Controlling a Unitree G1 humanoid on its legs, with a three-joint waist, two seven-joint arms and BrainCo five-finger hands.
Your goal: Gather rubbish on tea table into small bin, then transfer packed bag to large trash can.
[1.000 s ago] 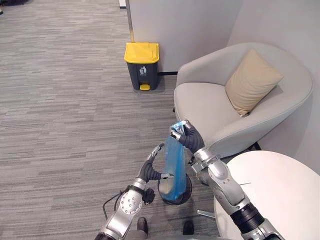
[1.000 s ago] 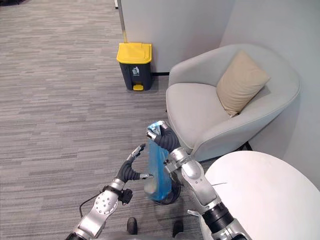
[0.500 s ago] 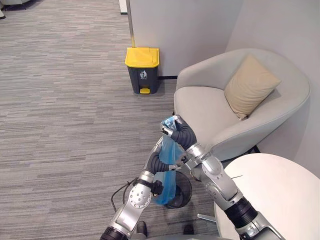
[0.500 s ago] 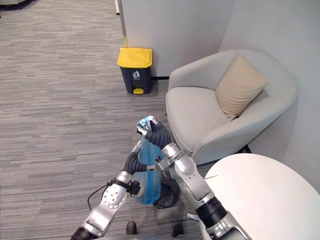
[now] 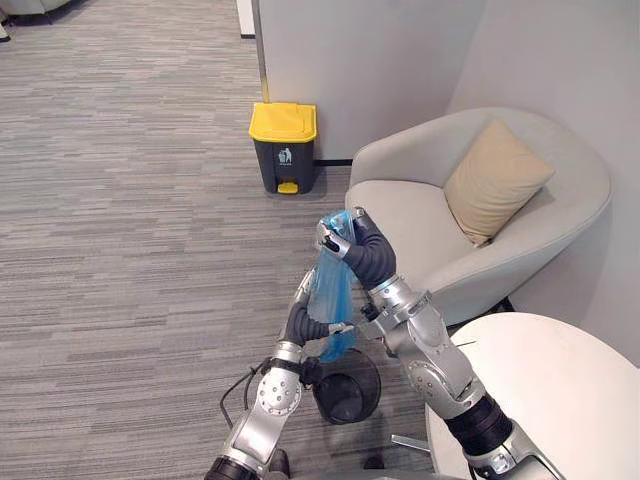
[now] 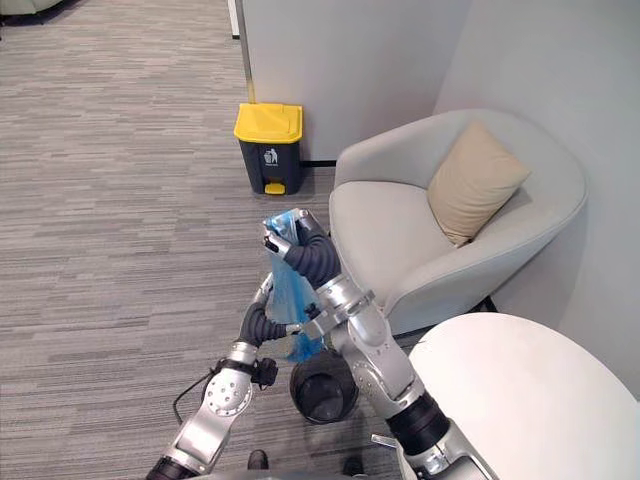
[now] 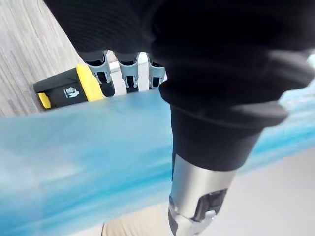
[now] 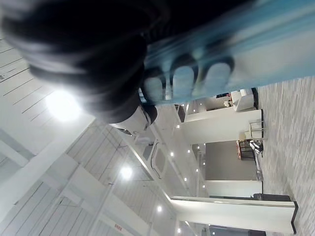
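Well, the right hand (image 5: 352,243) is up well above the height of the armchair's seat, its fingers curled tight round the bunched neck of the blue bag (image 5: 332,290), and in the right wrist view the dark fingertips (image 8: 182,81) show through the thin plastic. The bag hangs straight down from that grip, long and narrow. The left hand (image 5: 305,318) is on the bag lower down: its fingers (image 7: 127,74) run up the far side of the plastic and the thumb lies across the near side, but the hand is open, not pinching the bag. Right beneath stands the small black bin (image 5: 347,386) on the carpet (image 5: 120,230), its mouth open; the bag's bottom end is well above the rim. The white round table (image 5: 545,400) sits just beside the bin on the robot's right, with the right arm reaching out past its edge. Behind the bag is the pale grey armchair (image 5: 400,215), with a tan cushion (image 5: 495,180) propped in its far corner. The big trash can (image 5: 283,148), dark grey with a yellow lid that is down, stands against the wall well apart from the bag, across an open stretch of carpet.
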